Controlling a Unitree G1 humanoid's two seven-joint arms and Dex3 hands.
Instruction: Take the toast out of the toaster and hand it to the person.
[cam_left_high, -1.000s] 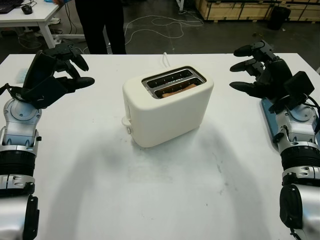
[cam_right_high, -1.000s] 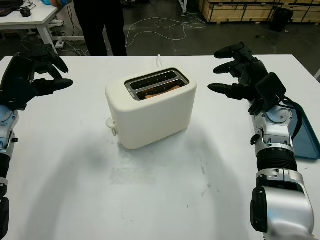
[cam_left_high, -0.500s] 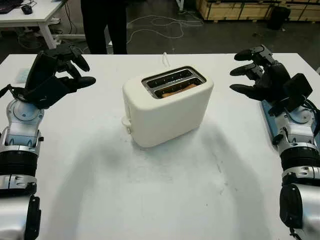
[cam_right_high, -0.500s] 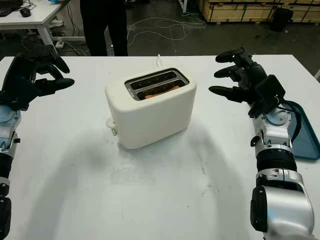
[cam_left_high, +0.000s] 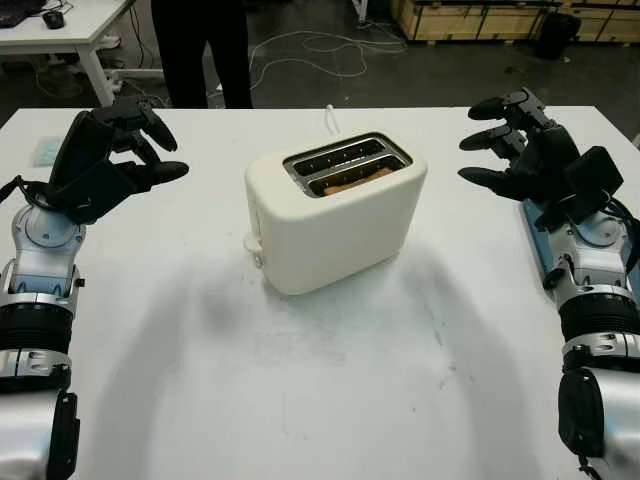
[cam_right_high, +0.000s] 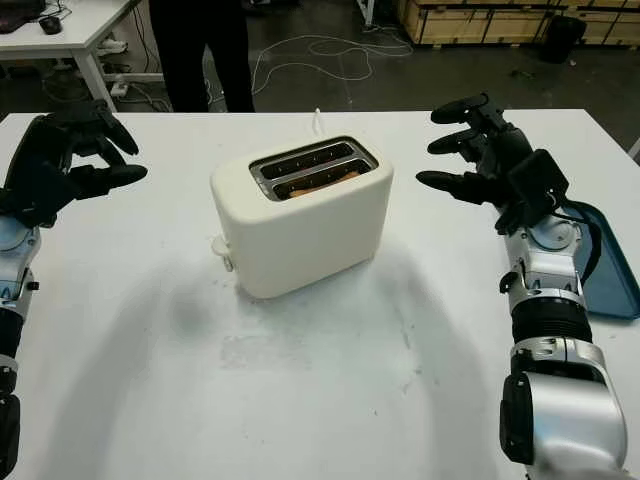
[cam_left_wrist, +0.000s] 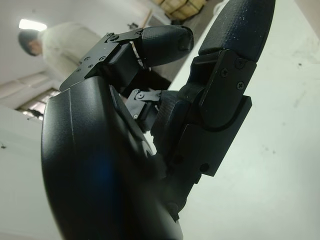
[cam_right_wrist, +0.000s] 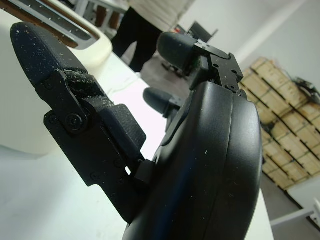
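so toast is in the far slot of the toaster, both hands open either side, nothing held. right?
Not quite. The left eye view shows the toast in the near slot of the toaster; the far slot looks empty. Nor are both hands open: left hand nearly closed and right hand open either side, nothing held.

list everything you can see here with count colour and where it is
toaster: one, cream, middle of the table
toast: one slice, brown, in the toaster's nearer slot
table: one, white, under the toaster
tray: one, blue, at the table's right edge
cable: one, white, on the dark floor beyond the table
crates: several, wooden, far right on the floor
person: one, dark trousers, standing beyond the table's far edge
left hand: one, black, nearly closed, above the table left of the toaster
right hand: one, black, open, above the table right of the toaster
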